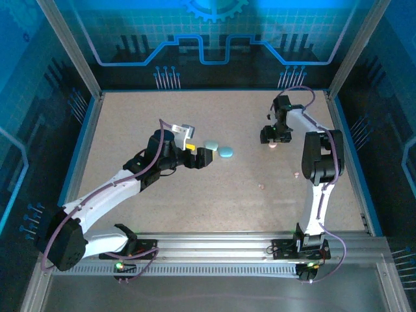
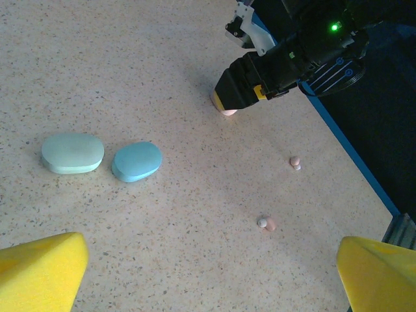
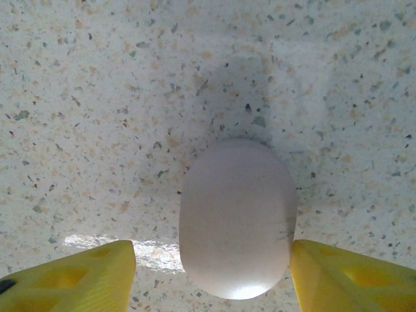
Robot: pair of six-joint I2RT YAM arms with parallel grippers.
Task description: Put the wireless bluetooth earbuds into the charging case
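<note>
The right claw (image 3: 212, 270) is seen with its fingers apart, astride the pinkish pod (image 3: 237, 208). A gap is visible on the 9 o'clock side, while the 3 o'clock finger is touching it or nearly so; nothing is clamped. The step is judged to be the handling of this pod, probably a charging case. For a sound grip, the pod should be centred between the fingers and taken across its short axis, low to the surface (image 1: 130, 130), so that the smooth rounded shell is not squeezed out. The left claw (image 2: 211, 263) is spread wide and empty, with a pale pod (image 2: 73, 153) and a blue pod (image 2: 136, 161) just beside each other at its 11 o'clock.

The earbuds (image 2: 266, 224) are found loose on the surface, at roughly 5 and 6 o'clock from the right claw in the top view. They are tiny pebble-like bits, pinkish and whitish, far smaller than a finger.
</note>
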